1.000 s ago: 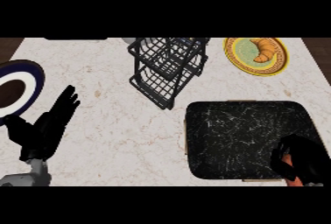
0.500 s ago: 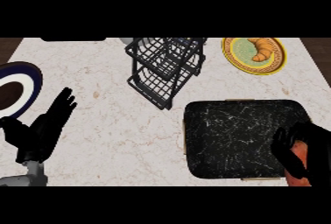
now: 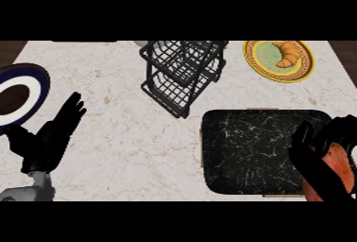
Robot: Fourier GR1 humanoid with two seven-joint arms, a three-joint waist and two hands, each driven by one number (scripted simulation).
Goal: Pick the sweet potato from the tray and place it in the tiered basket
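Lower right, your right hand point(image 3: 315, 160) is curled round the sweet potato point(image 3: 340, 163) at the tray's point(image 3: 251, 151) right edge, and its long axis looks roughly up-down. Your left hand point(image 3: 52, 137) rests open lower left, well apart. The tiered basket point(image 3: 182, 71) is up-left, top centre. One of each, plus a blue plate point(image 3: 28, 90) and a yellow plate point(image 3: 259, 64)
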